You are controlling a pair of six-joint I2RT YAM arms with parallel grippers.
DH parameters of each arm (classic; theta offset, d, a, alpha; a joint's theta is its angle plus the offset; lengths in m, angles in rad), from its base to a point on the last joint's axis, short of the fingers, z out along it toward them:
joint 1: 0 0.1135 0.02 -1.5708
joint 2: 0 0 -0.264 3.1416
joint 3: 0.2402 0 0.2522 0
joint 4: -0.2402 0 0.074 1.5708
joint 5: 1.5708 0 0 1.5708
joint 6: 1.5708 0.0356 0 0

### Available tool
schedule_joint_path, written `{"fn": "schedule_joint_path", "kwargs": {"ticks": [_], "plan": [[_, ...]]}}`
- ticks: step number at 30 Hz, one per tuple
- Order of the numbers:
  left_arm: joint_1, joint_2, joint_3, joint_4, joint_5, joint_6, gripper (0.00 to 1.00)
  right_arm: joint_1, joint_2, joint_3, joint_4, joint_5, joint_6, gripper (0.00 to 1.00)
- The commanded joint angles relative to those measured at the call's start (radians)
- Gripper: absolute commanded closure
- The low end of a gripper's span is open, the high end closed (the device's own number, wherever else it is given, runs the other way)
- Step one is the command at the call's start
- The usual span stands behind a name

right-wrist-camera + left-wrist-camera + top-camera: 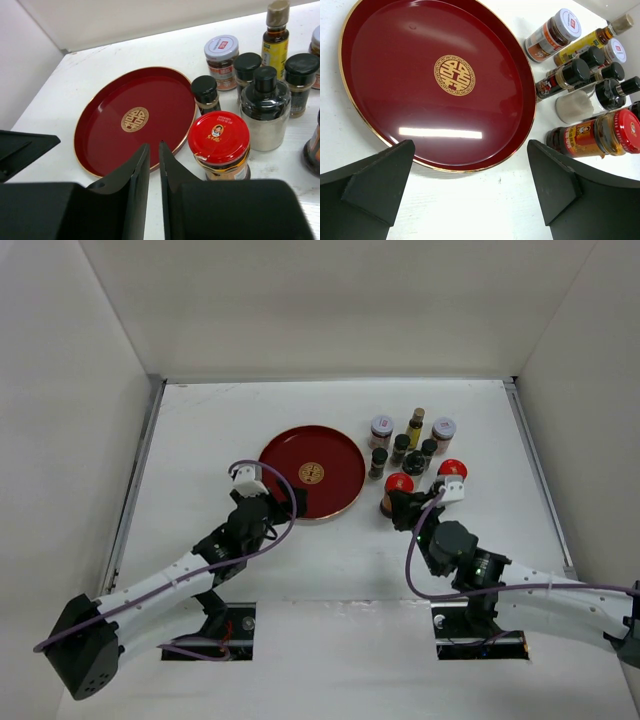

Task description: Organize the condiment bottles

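The condiment bottles (412, 452) stand bunched right of centre in the top view, none yet on the red tray (285, 455) just to their left. Nearest the arms is a red-lidded jar (219, 145), upright at lower centre-right of the right wrist view. A dark-capped white bottle (265, 112) stands close behind it, and a small black-capped jar (206, 95) is near it on the tray side.

The right gripper (154, 150) sits low in that view, left of the jar, its fingers drawn almost together on nothing. To take the jar it would, I judge, need to part wide first and shift toward the right of the frame until the jar is centred between the fingers. It should then close on the glass body rather than the lid rim. The crowded neighbours are the risk, since a careless approach could knock them.

The left gripper (470, 167), fingers well apart and empty, hovers at the tray's near rim over the desk (200, 440).
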Motion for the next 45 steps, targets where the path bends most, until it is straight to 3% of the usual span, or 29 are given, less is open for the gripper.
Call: {"fn": "schedule_joint_path", "kwargs": {"ticks": [1,6,13,21,24,29,30,32,33,34,36,45], "plan": [[0.000,-0.048,-0.023,0.020,-0.011,0.014,0.00,0.028,-0.005,0.051,0.011,-0.005,-0.013,0.79],[0.013,-0.090,-0.063,0.028,-0.014,0.009,0.00,0.039,-0.009,0.089,-0.006,-0.051,0.012,0.82],[0.058,-0.160,-0.130,0.033,-0.046,-0.005,0.00,0.039,0.014,0.181,-0.173,-0.035,0.022,0.75],[0.144,-0.304,-0.214,-0.013,-0.098,-0.022,0.00,0.039,0.008,0.244,-0.394,0.015,0.065,0.23],[0.165,-0.375,-0.251,-0.047,-0.152,-0.092,0.00,-0.001,0.012,0.270,-0.492,0.022,0.099,0.15],[0.196,-0.398,-0.308,-0.014,-0.117,-0.135,0.00,-0.096,0.037,0.281,-0.595,0.013,0.118,0.07],[0.205,-0.397,-0.317,0.006,-0.100,-0.135,0.03,-0.110,0.047,0.284,-0.607,0.012,0.121,0.07],[0.219,-0.400,-0.328,0.046,-0.072,-0.123,0.45,-0.133,0.078,0.288,-0.618,0.001,0.116,0.07],[0.227,-0.401,-0.331,0.057,-0.066,-0.120,0.57,-0.146,0.099,0.291,-0.620,-0.008,0.113,0.06],[0.237,-0.400,-0.333,0.062,-0.063,-0.118,0.62,-0.160,0.128,0.299,-0.621,-0.027,0.110,0.05],[0.257,-0.386,-0.334,0.069,-0.055,-0.126,0.60,-0.196,0.190,0.322,-0.621,-0.070,0.104,0.02],[0.343,-0.391,-0.380,0.138,0.063,-0.134,0.23,-0.350,0.348,0.359,-0.495,-0.251,0.052,0.00]]}}
